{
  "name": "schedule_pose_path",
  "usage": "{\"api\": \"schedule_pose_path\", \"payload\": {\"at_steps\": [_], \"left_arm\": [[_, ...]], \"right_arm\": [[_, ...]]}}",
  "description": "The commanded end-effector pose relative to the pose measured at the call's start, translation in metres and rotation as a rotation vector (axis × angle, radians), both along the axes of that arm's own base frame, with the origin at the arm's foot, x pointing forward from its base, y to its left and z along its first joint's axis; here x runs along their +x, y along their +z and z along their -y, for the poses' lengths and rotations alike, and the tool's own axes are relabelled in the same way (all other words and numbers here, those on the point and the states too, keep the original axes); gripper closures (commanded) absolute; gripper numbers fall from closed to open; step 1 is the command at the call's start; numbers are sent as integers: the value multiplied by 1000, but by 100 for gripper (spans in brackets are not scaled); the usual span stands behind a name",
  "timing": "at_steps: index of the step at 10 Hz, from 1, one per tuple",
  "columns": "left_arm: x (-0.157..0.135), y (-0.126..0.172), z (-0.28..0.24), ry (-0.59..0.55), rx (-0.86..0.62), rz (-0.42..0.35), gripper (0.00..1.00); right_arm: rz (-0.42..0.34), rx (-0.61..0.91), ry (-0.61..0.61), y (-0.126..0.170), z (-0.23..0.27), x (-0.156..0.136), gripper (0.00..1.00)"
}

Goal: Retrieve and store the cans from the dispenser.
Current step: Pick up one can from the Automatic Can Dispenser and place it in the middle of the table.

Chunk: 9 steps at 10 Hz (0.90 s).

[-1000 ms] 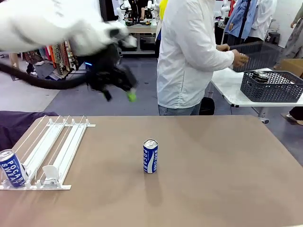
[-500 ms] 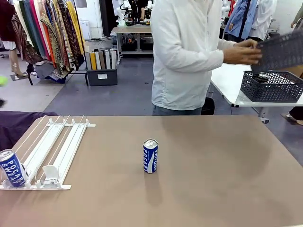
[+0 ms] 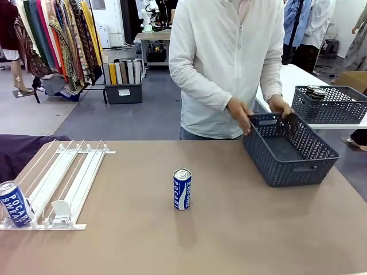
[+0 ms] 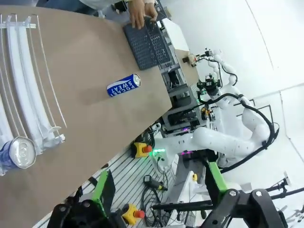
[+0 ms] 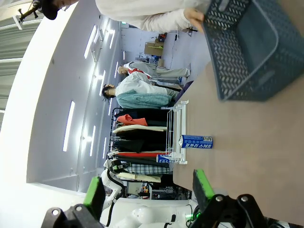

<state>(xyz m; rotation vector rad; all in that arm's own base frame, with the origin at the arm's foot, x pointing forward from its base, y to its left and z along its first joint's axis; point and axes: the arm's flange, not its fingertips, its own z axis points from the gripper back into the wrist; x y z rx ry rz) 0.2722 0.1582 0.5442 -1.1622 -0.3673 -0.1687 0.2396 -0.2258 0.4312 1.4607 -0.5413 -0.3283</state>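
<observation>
A blue POCARI can [image 3: 182,189] stands upright alone in the middle of the brown table. A second blue can [image 3: 14,203] sits at the low front end of the white rail dispenser [image 3: 69,175] at the left. From the left wrist view, my left gripper [image 4: 159,187] is open and empty, high off the table's near edge, with the lone can [image 4: 123,85], the dispenser can [image 4: 19,153] and the dispenser [image 4: 23,85] beyond it. My right gripper [image 5: 148,192] is open too, well away from the lone can [image 5: 196,141] and the dispenser [image 5: 175,128].
A person at the far side holds a dark grey perforated basket [image 3: 289,150] by its rim with both hands [image 3: 239,112]; it rests, holding nothing, on the table's right part. Another grey basket [image 3: 330,106] with cans sits on a white table behind.
My left arm has swung out of the front view to the left. The person has carried the grey basket over from the back table and set it down on the right of my table.
</observation>
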Motion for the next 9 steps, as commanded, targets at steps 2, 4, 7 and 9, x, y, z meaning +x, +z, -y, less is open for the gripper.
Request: {"api": "schedule_pose_path", "payload": {"at_steps": [2, 4, 7, 9], "left_arm": [[-7, 13, 3, 9, -11, 41, 0], [-7, 13, 3, 9, -11, 41, 0], [-7, 13, 3, 9, -11, 41, 0], [-7, 13, 3, 9, -11, 41, 0]], "right_arm": [[28, -2, 0, 2, 1, 1, 0], [28, -2, 0, 2, 1, 1, 0], [28, -2, 0, 2, 1, 1, 0], [28, -2, 0, 2, 1, 1, 0]]}}
